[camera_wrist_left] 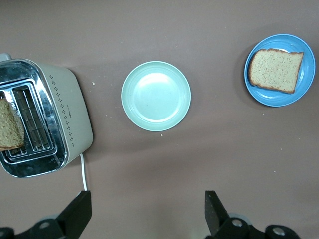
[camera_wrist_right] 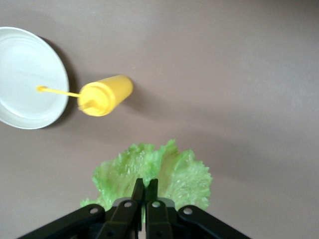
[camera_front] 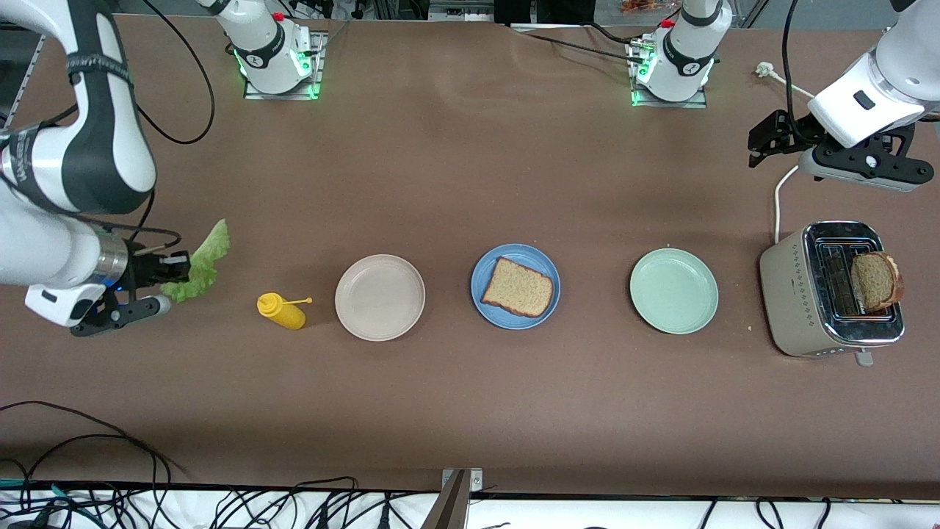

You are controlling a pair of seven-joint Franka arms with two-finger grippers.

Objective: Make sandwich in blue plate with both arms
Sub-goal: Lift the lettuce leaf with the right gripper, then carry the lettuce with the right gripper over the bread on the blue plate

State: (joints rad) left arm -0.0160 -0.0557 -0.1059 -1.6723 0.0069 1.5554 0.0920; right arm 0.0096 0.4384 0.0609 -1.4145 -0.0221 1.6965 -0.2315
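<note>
Nearby, yellow bottle (camera_front: 281, 311) (capped) flanks cream plate (camera_front: 380, 297).

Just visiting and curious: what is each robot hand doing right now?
Left gripper: open, empty, above the table near the toaster.
Right gripper: shut on the lettuce leaf, near the yellow bottle.

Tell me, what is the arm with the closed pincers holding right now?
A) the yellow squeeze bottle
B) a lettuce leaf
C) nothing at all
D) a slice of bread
B: the right gripper is shut on the ruffled green lettuce leaf, up in the air at the right arm's end of the table, while one bread slice lies on the blue plate and another stands in the toaster.
</note>
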